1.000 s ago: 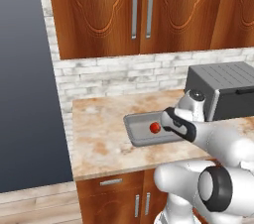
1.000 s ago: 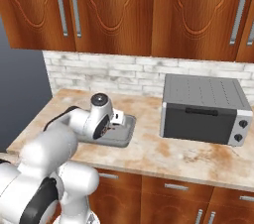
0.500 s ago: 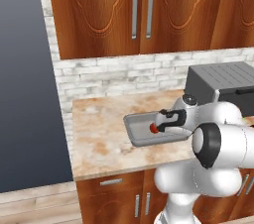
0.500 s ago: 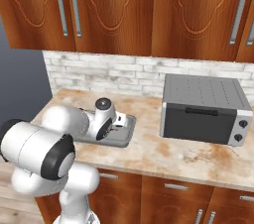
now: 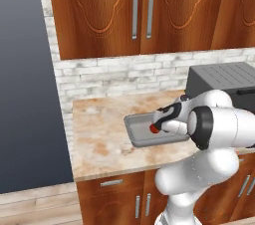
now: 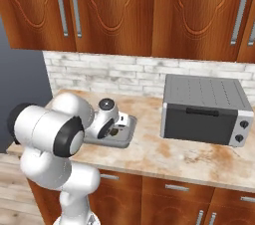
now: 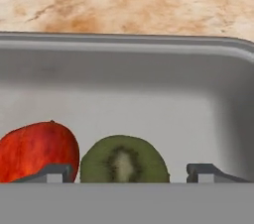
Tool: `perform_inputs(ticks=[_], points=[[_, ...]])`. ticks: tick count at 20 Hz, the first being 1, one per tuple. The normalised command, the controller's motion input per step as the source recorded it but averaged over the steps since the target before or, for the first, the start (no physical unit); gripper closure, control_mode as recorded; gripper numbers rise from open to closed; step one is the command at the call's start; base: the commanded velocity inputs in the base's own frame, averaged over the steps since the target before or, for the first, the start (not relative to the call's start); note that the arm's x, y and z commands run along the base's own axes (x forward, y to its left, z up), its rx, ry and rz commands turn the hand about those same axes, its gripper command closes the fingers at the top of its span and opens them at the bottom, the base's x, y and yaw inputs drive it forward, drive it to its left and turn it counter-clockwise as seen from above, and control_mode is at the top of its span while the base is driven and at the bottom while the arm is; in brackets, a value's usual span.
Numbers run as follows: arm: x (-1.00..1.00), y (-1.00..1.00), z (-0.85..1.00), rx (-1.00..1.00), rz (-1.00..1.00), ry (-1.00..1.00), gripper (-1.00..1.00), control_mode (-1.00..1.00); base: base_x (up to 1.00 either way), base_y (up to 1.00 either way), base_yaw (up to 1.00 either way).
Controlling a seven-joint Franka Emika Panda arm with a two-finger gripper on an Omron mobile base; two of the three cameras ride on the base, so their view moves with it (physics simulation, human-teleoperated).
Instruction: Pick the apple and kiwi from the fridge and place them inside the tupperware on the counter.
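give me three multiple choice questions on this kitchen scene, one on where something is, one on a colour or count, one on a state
1. Where is the kiwi?
A. on the bare counter
B. inside the tupperware, beside the apple
C. on top of the toaster oven

2. How many fruits lie in the tupperware?
A. one
B. two
C. four

3. How does the pincer stand?
A. open, one fingertip on each side of the kiwi
B. shut on the apple
C. shut on the tray's rim

Answers:
1 B: the hand view shows the kiwi's green cut face on the grey tray floor next to the red apple.
2 B: one apple and one kiwi are in the tray.
3 A: the two fingertips stand apart in the hand view, neither visibly pressing the kiwi.
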Motion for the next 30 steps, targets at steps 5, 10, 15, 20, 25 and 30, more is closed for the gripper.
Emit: perform_inputs(ticks=[5, 10, 15, 20, 25, 30], points=[[-0.48, -0.3, 0.54, 0.0, 0.0, 0.01, -1.0, -1.0, 0.0, 0.0, 0.0], [-0.98, -0.38, 0.66, 0.0, 0.0, 0.0, -1.0, -1.0, 0.0, 0.0, 0.0], [-0.99, -0.21, 0.86, 0.0, 0.0, -0.13, -1.0, -1.0, 0.0, 0.0, 0.0], [-0.95, -0.21, 0.98, 0.0, 0.01, -0.28, -1.0, -1.0, 0.0, 0.0, 0.0], [-0.89, -0.21, 0.98, 0.0, 0.0, -0.2, -1.0, -1.0, 0.0, 0.0, 0.0], [-0.77, -0.24, 0.84, 0.0, 0.0, -0.08, -1.0, -1.0, 0.0, 0.0, 0.0]])
